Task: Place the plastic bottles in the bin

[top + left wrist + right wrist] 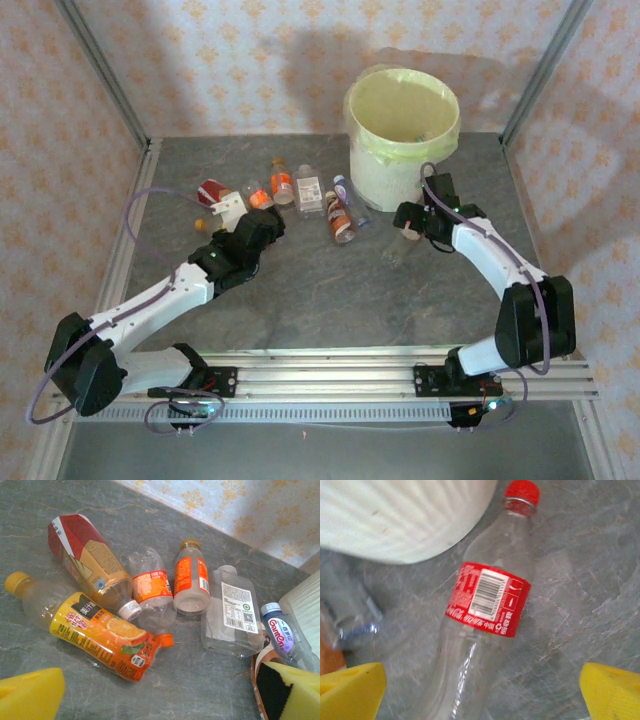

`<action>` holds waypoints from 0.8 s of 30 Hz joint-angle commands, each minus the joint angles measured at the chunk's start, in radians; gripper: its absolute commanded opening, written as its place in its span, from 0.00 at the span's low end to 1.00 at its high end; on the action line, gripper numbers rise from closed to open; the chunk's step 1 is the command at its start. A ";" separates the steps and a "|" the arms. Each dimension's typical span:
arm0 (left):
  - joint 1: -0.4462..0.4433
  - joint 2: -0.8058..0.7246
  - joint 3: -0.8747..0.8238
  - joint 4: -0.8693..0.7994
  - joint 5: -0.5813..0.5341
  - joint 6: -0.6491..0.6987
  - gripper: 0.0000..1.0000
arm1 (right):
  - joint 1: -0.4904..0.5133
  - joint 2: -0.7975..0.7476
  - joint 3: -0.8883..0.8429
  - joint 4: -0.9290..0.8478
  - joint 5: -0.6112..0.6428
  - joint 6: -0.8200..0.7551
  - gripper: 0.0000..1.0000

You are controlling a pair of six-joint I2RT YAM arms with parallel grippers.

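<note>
- Table (330, 300): grey, stone-patterned; carries everything listed.
- Bin (385, 175): cream bucket with a yellow-green liner, upright at the far right of the table.
- Left gripper (160, 692): jaws spread wide, nothing held, over a cluster of bottles.
- Right gripper (480, 690): jaws spread wide, nothing grasped, either side of the cola bottle.
- Cola bottle (487, 600): clear, red cap, lying just beside the bin wall.
- Cluster, lying on the table left of the bin: orange juice bottle (95, 630), red-and-gold bottle (85, 560), crumpled orange-label bottle (150, 587), flat white-label bottle (232, 610).

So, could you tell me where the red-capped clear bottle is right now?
In the right wrist view, the red-capped clear bottle lies on the table directly below the open right hand, its cap beside the bin.
</note>
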 commanded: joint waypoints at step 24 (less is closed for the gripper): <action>0.010 0.097 0.092 -0.055 0.048 0.022 1.00 | 0.005 0.283 -0.092 0.280 0.069 0.319 0.78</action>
